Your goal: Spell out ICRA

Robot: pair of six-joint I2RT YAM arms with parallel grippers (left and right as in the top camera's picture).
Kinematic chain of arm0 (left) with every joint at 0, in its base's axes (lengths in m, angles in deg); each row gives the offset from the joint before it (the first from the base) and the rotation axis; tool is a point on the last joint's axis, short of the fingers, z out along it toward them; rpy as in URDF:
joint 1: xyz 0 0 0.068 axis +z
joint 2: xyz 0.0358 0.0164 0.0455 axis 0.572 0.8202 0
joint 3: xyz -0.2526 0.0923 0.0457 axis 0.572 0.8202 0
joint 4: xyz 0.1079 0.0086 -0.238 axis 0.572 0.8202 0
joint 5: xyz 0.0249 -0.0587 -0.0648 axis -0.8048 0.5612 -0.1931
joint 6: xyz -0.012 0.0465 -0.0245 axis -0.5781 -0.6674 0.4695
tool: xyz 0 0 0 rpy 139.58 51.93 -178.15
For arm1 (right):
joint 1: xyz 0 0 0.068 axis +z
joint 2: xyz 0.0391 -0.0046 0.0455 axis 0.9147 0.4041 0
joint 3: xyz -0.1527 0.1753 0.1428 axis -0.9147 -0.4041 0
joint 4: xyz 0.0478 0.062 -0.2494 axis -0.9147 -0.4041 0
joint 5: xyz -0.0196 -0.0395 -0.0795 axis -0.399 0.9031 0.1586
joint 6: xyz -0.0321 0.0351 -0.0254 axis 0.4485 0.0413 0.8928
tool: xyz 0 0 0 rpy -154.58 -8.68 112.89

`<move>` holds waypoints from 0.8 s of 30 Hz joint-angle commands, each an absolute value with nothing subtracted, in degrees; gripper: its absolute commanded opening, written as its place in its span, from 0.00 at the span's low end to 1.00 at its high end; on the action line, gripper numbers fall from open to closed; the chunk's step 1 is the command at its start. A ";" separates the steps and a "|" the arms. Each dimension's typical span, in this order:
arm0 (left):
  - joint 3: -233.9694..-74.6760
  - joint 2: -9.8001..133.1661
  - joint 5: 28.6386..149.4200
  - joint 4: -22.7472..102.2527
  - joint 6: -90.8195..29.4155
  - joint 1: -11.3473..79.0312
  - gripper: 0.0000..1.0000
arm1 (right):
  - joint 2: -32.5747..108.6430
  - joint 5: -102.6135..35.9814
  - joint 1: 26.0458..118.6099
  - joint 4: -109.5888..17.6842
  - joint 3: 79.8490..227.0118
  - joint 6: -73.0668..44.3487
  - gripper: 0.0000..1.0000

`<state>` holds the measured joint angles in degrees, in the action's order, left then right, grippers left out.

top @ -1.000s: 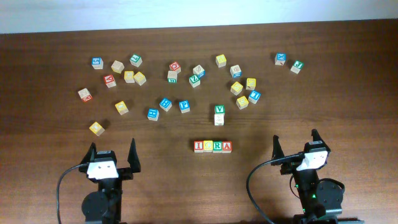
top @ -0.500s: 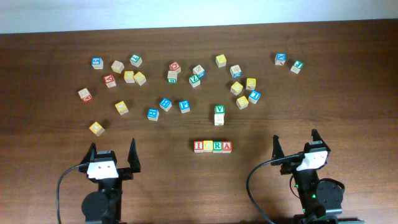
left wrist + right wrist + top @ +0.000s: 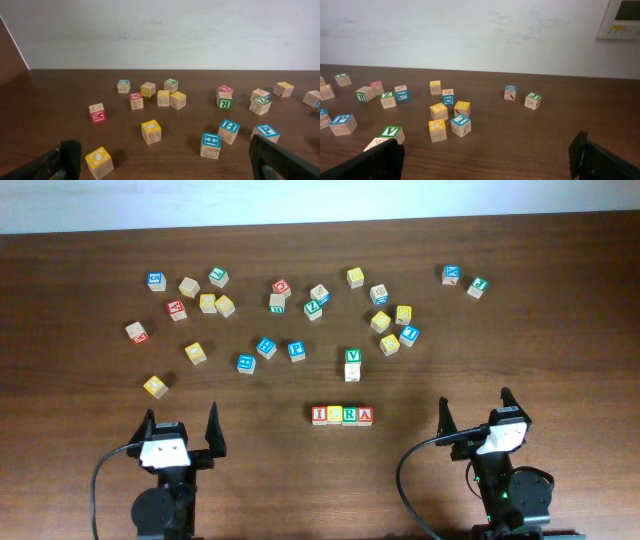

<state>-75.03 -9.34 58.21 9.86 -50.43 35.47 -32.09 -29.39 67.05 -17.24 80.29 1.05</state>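
Four cubes stand touching in one row at the table's front middle: red I (image 3: 320, 415), yellow C (image 3: 335, 416), green R (image 3: 350, 416), red A (image 3: 365, 416), reading ICRA. The row shows only in the overhead view. My left gripper (image 3: 181, 428) is open and empty at the front left, well left of the row; its fingertips show in the left wrist view (image 3: 165, 160). My right gripper (image 3: 476, 410) is open and empty at the front right, right of the row; it also shows in the right wrist view (image 3: 485, 157).
A green V cube (image 3: 353, 357) sits behind the row, just behind a plain cube (image 3: 352, 372); it also shows in the right wrist view (image 3: 391, 133). Many loose letter cubes are scattered across the far half. A yellow cube (image 3: 155, 386) lies near the left gripper.
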 commanded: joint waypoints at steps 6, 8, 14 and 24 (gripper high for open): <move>-74.98 -9.67 59.04 10.32 -50.06 35.78 0.99 | -32.51 -29.06 67.27 -17.48 79.87 0.79 0.98; -74.98 -9.67 59.04 10.32 -50.06 35.78 0.99 | -32.51 -28.85 67.27 -17.53 79.87 0.79 0.99; -74.98 -9.67 59.04 10.32 -50.06 35.78 0.99 | -32.51 -28.02 67.27 -17.68 79.87 0.13 0.98; -74.98 -9.67 59.04 10.32 -50.06 35.78 0.99 | -32.51 -28.23 67.27 -17.48 79.87 0.15 0.98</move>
